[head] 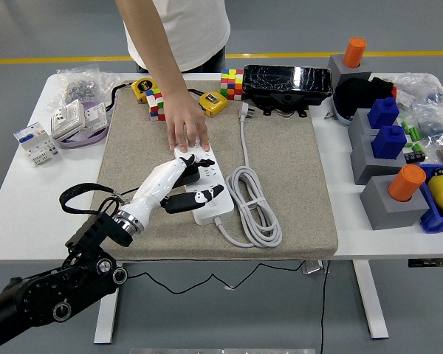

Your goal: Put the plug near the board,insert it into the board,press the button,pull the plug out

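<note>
The left robot hand [186, 186] grips the plug [188, 173] right over the strip [207, 184], which runs away from the robot, a person's hand [187, 131] pinning its far end.

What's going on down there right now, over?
Left hand on black plug, over power strip. Right hand out of view. Person's hand pins strip's far end. Coiled cord lies beside the strip, not in the way.

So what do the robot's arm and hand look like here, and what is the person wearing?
The left arm is black with round silver joint fittings and a looping black cable. Its left hand is white-shelled with black fingertips. The person wears a white short-sleeved shirt.
</note>
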You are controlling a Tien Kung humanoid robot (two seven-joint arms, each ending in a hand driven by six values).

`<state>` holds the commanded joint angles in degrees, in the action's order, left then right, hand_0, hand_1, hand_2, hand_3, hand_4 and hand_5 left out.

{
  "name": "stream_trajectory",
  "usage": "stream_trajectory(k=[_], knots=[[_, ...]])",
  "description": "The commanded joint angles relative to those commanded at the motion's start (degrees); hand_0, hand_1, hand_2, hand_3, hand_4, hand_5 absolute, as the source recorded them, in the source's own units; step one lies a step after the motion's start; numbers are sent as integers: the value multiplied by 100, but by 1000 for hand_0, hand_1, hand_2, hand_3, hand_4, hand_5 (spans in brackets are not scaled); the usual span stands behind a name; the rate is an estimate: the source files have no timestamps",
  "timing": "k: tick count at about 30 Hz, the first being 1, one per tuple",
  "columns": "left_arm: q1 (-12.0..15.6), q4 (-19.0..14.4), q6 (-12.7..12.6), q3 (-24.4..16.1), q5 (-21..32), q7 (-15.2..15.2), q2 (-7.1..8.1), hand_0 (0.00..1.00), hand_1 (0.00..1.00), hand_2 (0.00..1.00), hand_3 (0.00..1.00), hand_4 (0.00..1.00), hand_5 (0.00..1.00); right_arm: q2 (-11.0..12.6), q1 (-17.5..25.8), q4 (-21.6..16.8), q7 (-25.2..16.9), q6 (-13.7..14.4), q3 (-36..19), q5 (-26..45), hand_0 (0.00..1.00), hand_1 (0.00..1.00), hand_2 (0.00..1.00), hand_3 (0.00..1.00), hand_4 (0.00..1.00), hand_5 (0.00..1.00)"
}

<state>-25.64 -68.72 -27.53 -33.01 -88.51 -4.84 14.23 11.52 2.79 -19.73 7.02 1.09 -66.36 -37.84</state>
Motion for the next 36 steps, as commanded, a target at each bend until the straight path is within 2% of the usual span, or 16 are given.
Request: stream_trajectory(k=[6,7,9,12,13,16,18,19,21,23,24,25,30,31,36], knots=[[66,-423,-61,-79,97,-130,118,738,742,740,752,826,675,-3,4,0,-9,3,4,-9,548,652,671,572,914,428],[86,-559,-60,-94,117,-139,149,646,670,694,752,827,668,-1,8,0,-10,3,8,-10,548,652,671,572,915,428],[108,-736,-42,-103,136,-133,195,646,670,694,752,827,668,1,7,0,-8,2,13,-13,548,652,671,572,915,428],[127,-1224,213,-60,184,112,347,646,670,694,752,827,668,2,5,1,-5,2,-1,-19,548,652,671,572,915,428],[120,-1355,328,-32,184,231,388,224,151,261,670,823,435,2,5,0,-6,1,-2,-16,548,651,671,572,914,429],[76,-1628,762,74,22,678,479,224,151,261,670,823,435,0,0,3,-3,0,-4,-14,548,651,671,572,914,429],[43,-1686,1046,129,-56,985,497,224,151,261,670,823,435,1,-5,2,-1,-2,4,-12,548,651,671,572,914,429],[20,-1695,1220,169,-79,1174,498,112,39,138,687,780,278,3,-8,3,0,-3,13,-9,547,651,671,573,916,430],[-28,-1657,1537,251,-99,1522,477,112,39,138,687,780,278,8,-15,3,1,-3,33,-3,547,651,671,573,916,430],[-58,-1592,1745,321,-130,1803,449,112,39,138,687,780,278,14,-23,-2,0,-1,45,0,547,651,671,573,916,430],[-67,-1554,1795,353,-151,1906,436,112,39,138,687,780,278,17,-26,-7,-1,1,48,0,547,651,671,573,916,430],[-71,-1530,1808,371,-162,1950,429,85,43,121,762,759,240,19,-28,-11,-1,2,50,-1,548,651,671,573,915,430],[-65,-1482,1754,365,-244,2090,418,85,43,121,762,759,240,31,-23,-21,-1,5,67,-3,548,651,671,573,915,430],[-60,-1492,1757,343,-261,2134,423,77,46,117,789,742,221,32,-18,-19,0,4,73,-2,548,651,671,572,915,430],[-34,-1502,1688,261,-354,2176,439,77,46,117,789,742,221,23,-10,-7,3,1,66,2,548,651,671,572,915,430]])
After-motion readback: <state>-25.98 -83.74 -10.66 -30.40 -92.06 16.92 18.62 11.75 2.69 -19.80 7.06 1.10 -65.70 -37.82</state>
